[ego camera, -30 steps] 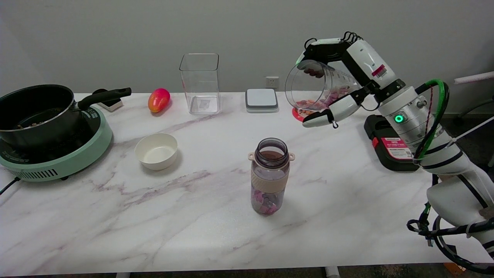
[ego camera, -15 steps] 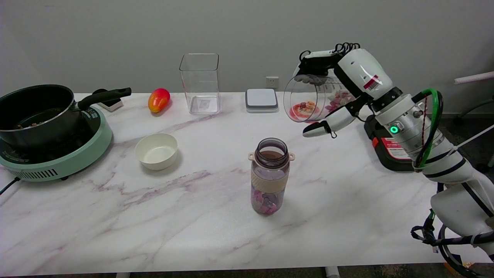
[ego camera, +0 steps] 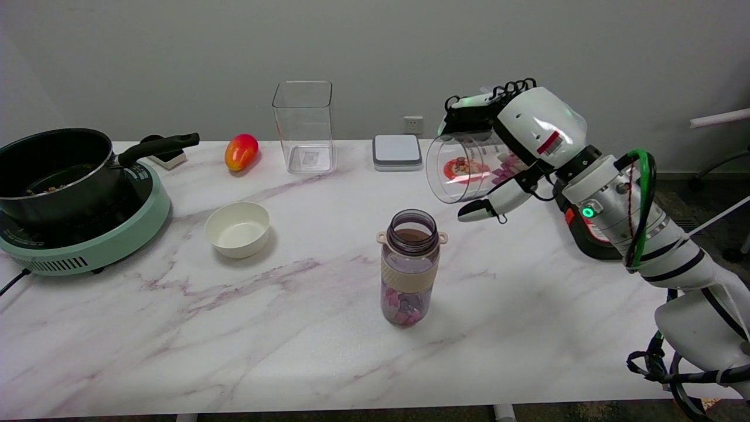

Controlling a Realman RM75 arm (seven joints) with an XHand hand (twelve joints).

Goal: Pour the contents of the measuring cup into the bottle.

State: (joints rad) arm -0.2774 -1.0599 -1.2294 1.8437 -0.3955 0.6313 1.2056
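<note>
the right hand grips the clear measuring cup in the air, fingers wrapped over its top and thumb under it. the cup is tipped on its side, mouth facing left, with pink and purple bits lying toward its back end. it hangs above and to the right of the bottle, not over its mouth. the bottle stands upright and open near the middle of the marble table, with some pink pieces at its bottom. a white bowl sits to its left, a pot on a green cooker further left.
</note>
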